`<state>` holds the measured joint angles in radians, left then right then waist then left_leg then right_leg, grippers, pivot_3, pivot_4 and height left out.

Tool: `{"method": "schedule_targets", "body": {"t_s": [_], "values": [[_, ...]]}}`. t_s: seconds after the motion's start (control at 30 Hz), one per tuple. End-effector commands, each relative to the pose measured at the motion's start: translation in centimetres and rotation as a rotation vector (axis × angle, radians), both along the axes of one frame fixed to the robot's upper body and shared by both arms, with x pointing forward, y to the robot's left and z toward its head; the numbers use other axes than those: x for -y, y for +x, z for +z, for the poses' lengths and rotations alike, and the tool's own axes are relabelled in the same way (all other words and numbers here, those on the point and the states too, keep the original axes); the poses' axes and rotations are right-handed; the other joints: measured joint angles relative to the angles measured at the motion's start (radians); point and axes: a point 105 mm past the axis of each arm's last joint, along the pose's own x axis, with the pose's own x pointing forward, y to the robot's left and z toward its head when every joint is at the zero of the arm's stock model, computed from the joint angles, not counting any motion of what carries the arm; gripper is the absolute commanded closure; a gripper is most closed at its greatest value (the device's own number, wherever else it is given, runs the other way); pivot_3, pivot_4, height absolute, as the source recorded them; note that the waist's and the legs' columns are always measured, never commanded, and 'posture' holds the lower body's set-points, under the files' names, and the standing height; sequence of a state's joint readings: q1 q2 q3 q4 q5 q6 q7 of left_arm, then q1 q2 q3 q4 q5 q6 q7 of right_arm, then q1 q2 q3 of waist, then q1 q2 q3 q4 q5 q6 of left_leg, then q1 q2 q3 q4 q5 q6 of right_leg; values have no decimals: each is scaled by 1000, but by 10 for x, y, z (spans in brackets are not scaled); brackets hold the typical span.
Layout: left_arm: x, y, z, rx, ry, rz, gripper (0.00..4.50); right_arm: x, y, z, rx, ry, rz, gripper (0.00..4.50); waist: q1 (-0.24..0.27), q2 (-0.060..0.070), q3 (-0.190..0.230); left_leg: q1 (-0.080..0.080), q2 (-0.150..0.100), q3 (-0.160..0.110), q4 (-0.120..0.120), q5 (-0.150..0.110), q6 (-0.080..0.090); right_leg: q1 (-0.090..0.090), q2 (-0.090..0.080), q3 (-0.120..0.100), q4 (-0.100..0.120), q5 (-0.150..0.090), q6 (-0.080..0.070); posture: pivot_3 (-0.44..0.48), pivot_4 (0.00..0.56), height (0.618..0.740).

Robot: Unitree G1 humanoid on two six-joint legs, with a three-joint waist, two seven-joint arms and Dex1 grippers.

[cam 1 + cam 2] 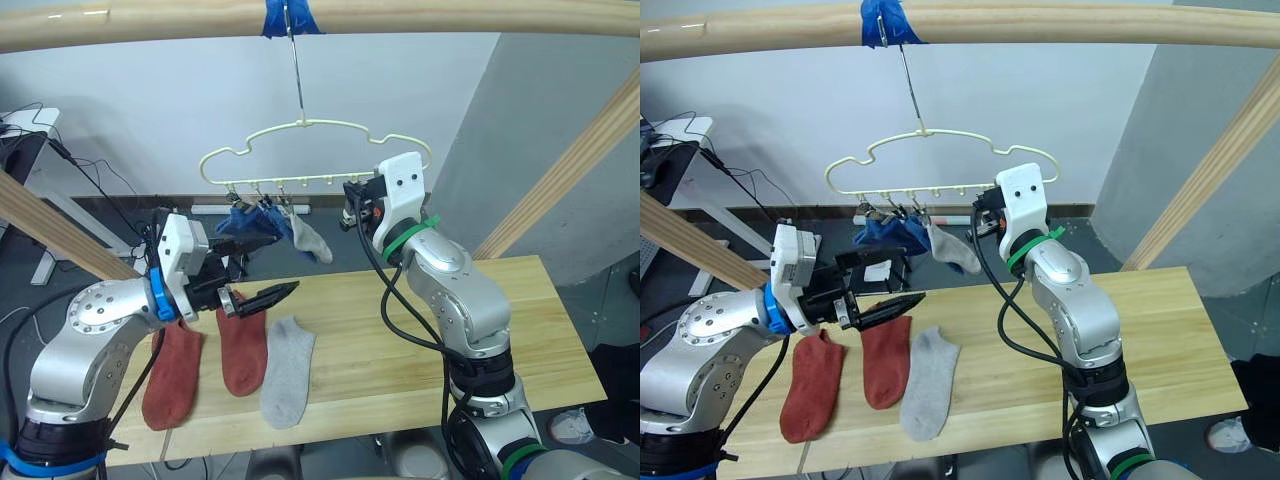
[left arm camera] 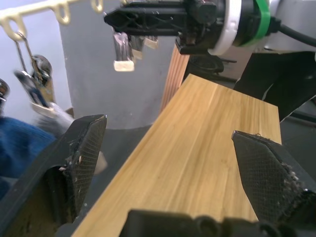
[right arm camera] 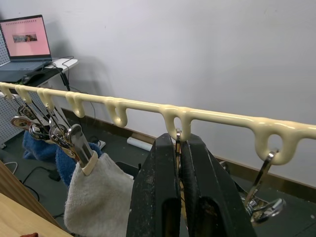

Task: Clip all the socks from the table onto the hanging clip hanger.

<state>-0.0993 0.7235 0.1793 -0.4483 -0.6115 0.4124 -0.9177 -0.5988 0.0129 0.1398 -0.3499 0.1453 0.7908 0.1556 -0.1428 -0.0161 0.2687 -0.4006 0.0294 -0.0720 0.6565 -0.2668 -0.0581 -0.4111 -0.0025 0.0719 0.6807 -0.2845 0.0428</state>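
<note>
Three socks lie flat on the bench (image 1: 420, 340): two rust-red socks (image 1: 175, 372) (image 1: 242, 352) and a grey sock (image 1: 288, 370), side by side near its left end. On the hanger (image 1: 318, 155), which hangs by its hook from a taped pole (image 1: 300, 14), two blue socks (image 1: 248, 222) and another grey sock (image 1: 312, 238) are already clipped.

Your left gripper (image 1: 892, 282) hovers well above the right-hand rust-red sock, its jaws wide apart and holding nothing. Your right gripper (image 3: 178, 163) is raised to the hanger's row of loops, its jaws pressed together on a silver clip (image 3: 177, 136) hanging from one loop, apparently pinching it open.

The socks are light, soft knit that will droop and fold when lifted; they should not slip much against the jaws. Take the sock at its cuff, pinching both layers, so a short edge stands free to feed into the clip. The hanger will swing if pushed.
</note>
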Motion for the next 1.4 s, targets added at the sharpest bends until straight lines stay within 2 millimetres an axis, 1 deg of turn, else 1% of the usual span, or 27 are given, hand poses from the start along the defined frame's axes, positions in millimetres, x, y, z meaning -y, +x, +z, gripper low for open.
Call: {"method": "schedule_targets", "body": {"t_s": [0.03, 0.1, 0.13, 0.17, 0.2, 0.23, 0.27, 0.3, 0.37, 0.4, 0.43, 0.47, 0.5, 0.53, 0.57, 0.63, 0.73, 0.9, 1.07, 1.17, 1.3, 1.4], "values": [[9, -7, -1, 6, -14, 20, 0, -1, -6, 13, 49, 33, 20, 4485, 0, 0, 0, 0, 0, 0, 0, 0, 0, 0, 0, 0, 0, 0, 0, -180, 262, 740], [13, -8, -7, -19, -33, 53, 0, -1, -6, 13, 50, 32, 21, 4485, 0, 0, 0, 0, 0, 0, -1, 0, 0, 0, 0, 0, 0, 0, 0, -180, 262, 740], [15, -8, -23, -88, -30, 108, 0, -1, -6, 13, 51, 29, 21, 4485, 0, 0, 0, 0, 0, 0, -1, 0, 0, 0, 0, 0, 0, 0, 0, -180, 262, 740], [20, -12, -37, -162, -42, 112, 0, -1, -6, 13, 51, 30, 23, 4485, -1, 0, 0, 0, 0, -1, -1, 0, 0, 0, -1, 0, 0, 0, 0, -180, 262, 740], [20, -10, -58, -237, -26, 195, 0, -2, -6, 13, 50, 29, 24, 4485, -1, 0, 0, 0, 0, -1, -1, 0, 0, 0, -1, 1, 0, 0, 0, -184, 262, 740], [19, -9, -72, -284, -9, 254, 0, -2, -6, 13, 50, 30, 25, 4485, -2, 0, 0, 0, 0, -1, -1, 0, 0, 0, -1, 1, -1, 0, 0, -184, 262, 740], [21, -8, -80, -287, -12, 280, 0, -2, -6, 13, 50, 30, 27, 4485, -2, 0, 0, 0, 0, -1, -2, 0, 0, 0, -1, 1, -1, 0, 0, -184, 262, 740], [19, -4, -92, -299, 8, 358, 0, -2, -6, 13, 48, 29, 29, 4485, -1, 0, 0, 0, 0, -2, -2, 0, 0, 0, -1, 0, -1, 0, 0, -184, 262, 740], [19, -3, -107, -315, 26, 442, 0, -3, -8, 13, 49, 27, 34, 4485, -2, 0, 0, 0, 0, -2, -2, 0, 0, 0, -1, 0, 0, 0, 0, -206, 270, 740], [17, -5, -116, -326, 48, 490, 0, -4, -9, 13, 47, 24, 37, 4485, -2, 0, 0, 0, 0, -2, -2, 0, 0, 0, -1, 0, 0, 0, 0, -206, 270, 740], [16, -7, -120, -329, 61, 515, 0, -4, -9, 12, 47, 22, 38, 4485, -2, 0, 0, 0, 0, -2, -2, 0, 0, 0, -1, 0, 0, 0, 0, -209, 270, 740], [17, -11, -128, -366, 51, 537, 0, -3, -10, 12, 45, 21, 40, 4485, -3, 0, 0, 1, 0, -2, -2, 0, 0, 0, -1, 0, 0, 0, 0, -212, 271, 740], [19, -16, -142, -412, 68, 570, 0, -3, -10, 11, 42, 19, 41, 4485, -4, 0, 0, 0, 0, -2, -2, 0, 0, 0, -1, 0, 0, 0, 0, -210, 271, 740], [20, -20, -151, -443, 80, 591, 0, -3, -10, 11, 40, 18, 42, 4485, -4, 0, 0, 1, 0, -2, -2, 0, 0, 0, -1, 1, 0, 0, 0, -210, 271, 740], [21, -23, -157, -460, 90, 605, 0, -3, -11, 10, 38, 17, 42, 4485, -5, 0, 0, 0, 0, -2, -2, 0, 0, 0, -1, 1, 0, 0, 0, -218, 271, 740], [20, -23, -163, -476, 105, 634, 0, -4, -11, 11, 39, 16, 46, 4485, -6, 0, 0, 0, 0, -2, -2, 0, 0, 0, -1, 0, -1, 0, 0, -218, 271, 740], [14, -22, -175, -531, 127, 690, 0, -4, -12, 10, 37, 13, 49, 4485, -5, 0, 0, 0, -1, -1, -2, 0, 0, 0, -1, -1, 0, 0, 0, -220, 269, 740], [9, -10, -181, -501, 176, 724, 0, -5, -12, 9, 34, 15, 54, 4485, -8, 0, 0, 1, -1, 0, -2, 0, 0, 0, 0, 0, 0, 0, 0, -224, 269, 740], [16, -8, -189, -553, 185, 708, 0, -6, -12, 8, 29, 13, 56, 4485, -9, 0, 0, 0, -1, 0, -2, 0, 0, 0, -1, 0, 0, 0, 0, -229, 270, 740], [15, -8, -191, -564, 198, 706, 588, -6, -12, 8, 28, 14, 55, 4500, -10, 0, 0, 1, -1, 0, -2, 0, 0, 0, -1, 0, 0, 0, 0, -239, 272, 740], [18, -8, -189, -551, 201, 692, 1631, -6, -13, 8, 24, 15, 55, 4500, -12, 0, 0, 1, -1, 0, -2, 0, 0, 0, -1, 0, 0, 0, 0, -239, 272, 740], [17, -7, -189, -540, 213, 687, 2507, -7, -13, 8, 23, 17, 56, 4500, -13, 0, 0, 1, -1, 0, -2, 0, 0, 0, -1, 0, 0, 0, 0, -240, 271, 740]]}}
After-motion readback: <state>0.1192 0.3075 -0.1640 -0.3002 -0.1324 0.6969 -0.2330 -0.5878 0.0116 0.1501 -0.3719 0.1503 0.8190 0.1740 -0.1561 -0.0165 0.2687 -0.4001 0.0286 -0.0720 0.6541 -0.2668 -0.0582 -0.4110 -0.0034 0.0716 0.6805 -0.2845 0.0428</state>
